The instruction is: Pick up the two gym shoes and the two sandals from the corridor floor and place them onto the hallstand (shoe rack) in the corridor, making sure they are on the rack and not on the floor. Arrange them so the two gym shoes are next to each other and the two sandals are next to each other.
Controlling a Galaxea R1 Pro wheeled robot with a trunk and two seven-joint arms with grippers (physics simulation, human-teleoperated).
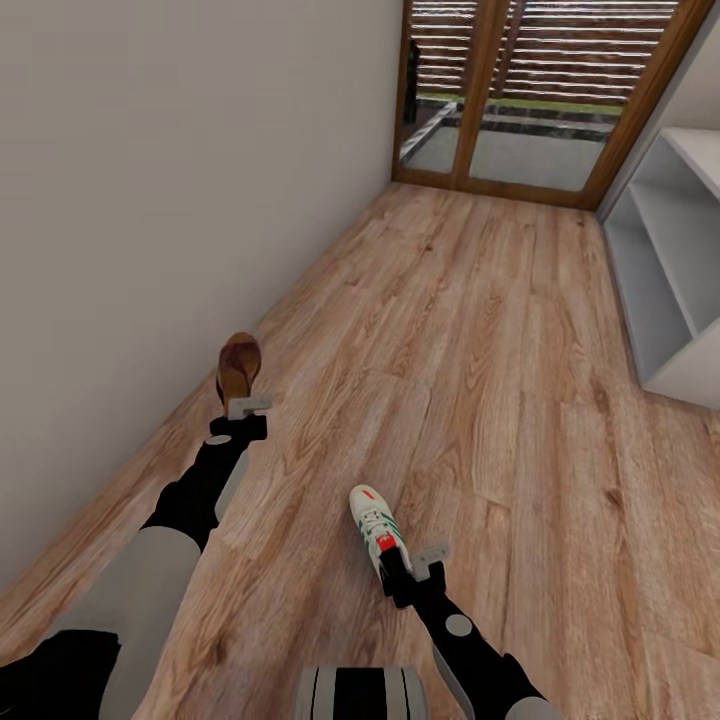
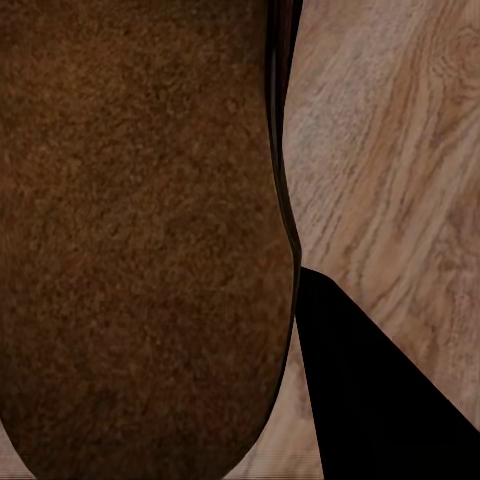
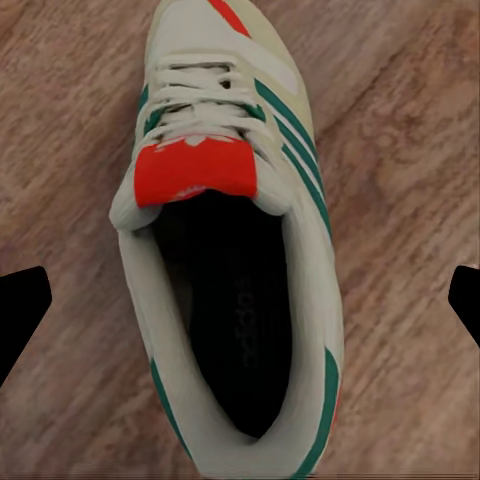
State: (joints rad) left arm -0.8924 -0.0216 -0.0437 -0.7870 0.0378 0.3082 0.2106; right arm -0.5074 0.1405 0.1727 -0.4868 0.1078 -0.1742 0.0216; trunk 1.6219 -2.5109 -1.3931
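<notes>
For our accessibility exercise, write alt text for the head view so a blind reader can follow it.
Two robot arms reach over a wood-plank corridor floor: the left tool holds a brown sandal, the right tool is at the heel of a white gym shoe with green stripes. A light-grey hallstand stands at right, a wood-framed glass door ahead.

Flat, even rendered light, bright overall, no glare. Shadows barely register on the floor [image 1: 480, 330]. Head view shows wide-angle stretch at the edges and mild softness. Left wrist view is very close on the sandal [image 2: 140, 240], grainy and soft. Sneaker [image 3: 230, 250] reads fairly sharp.
</notes>
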